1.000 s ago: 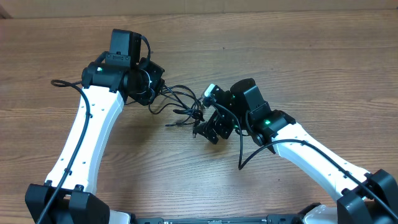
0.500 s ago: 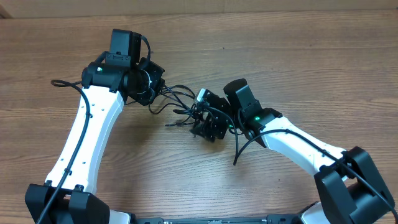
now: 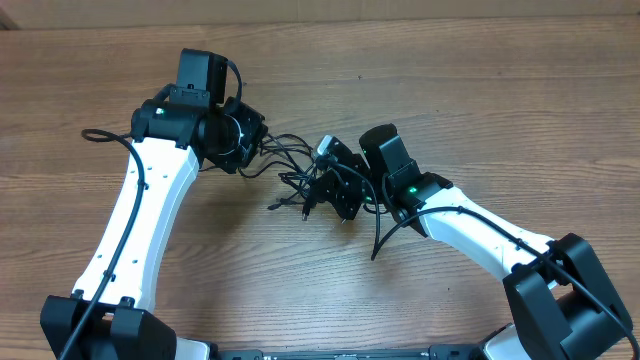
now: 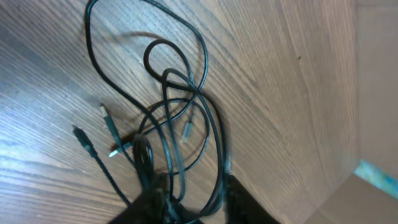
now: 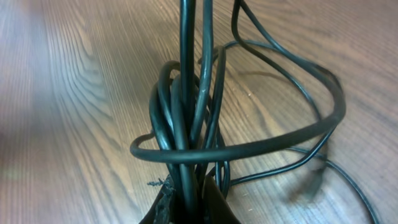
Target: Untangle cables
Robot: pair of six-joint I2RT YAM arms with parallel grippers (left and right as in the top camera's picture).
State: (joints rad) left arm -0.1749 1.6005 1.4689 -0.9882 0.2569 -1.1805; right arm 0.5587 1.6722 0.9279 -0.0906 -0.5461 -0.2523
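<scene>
Several thin black cables (image 3: 292,178) hang snarled above the wooden table (image 3: 480,110) between the two arms, small plug ends splayed above the wood. Strands run up into the left pincer (image 4: 194,202), whose fingers are opening. The right pincer (image 5: 186,200) is closed narrow on a thick bunch of loops, with one strand wrapped across it.

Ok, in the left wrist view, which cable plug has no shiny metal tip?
The leftmost plug, which is dark all over. The upper plug and the lower plug just right of it both end in pale metal.
</scene>
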